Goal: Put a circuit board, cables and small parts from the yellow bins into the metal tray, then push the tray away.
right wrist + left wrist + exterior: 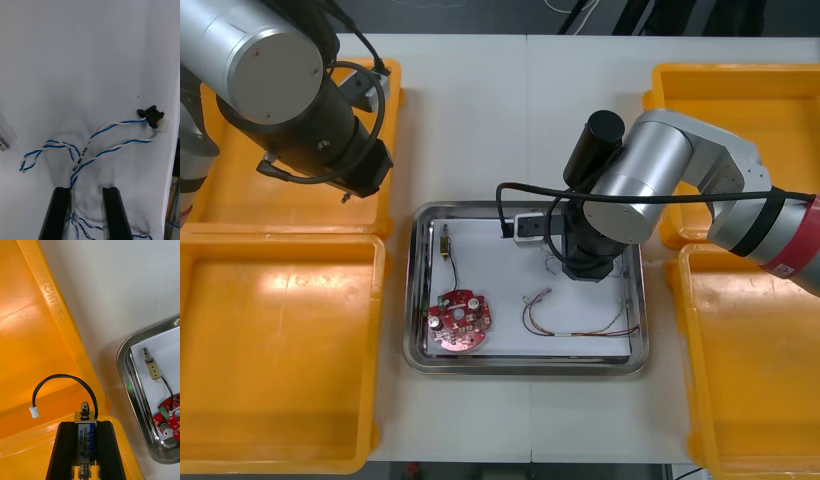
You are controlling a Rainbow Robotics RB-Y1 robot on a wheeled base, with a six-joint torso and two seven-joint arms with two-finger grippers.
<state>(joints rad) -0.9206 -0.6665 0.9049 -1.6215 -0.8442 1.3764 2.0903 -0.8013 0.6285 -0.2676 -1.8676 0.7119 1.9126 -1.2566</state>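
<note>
My left gripper (85,423) is shut on a small metal part (85,437) with a looped black cable (63,378) on it. It hangs over the edge of the far left yellow bin (33,333), to the left of the metal tray (412,290). My right gripper (87,189) stands open, low over the tray's white floor at the right. A twisted blue and white cable (108,150) lies there and runs between its fingers. In the tray also lie a round red circuit board (460,320), a red and yellow cable (580,328) and another small metal part (446,243).
The near left yellow bin (280,350) and the two right yellow bins (750,360) flank the tray. The right arm's wrist reaches over the tray's right half. Bare table lies beyond the tray's far edge.
</note>
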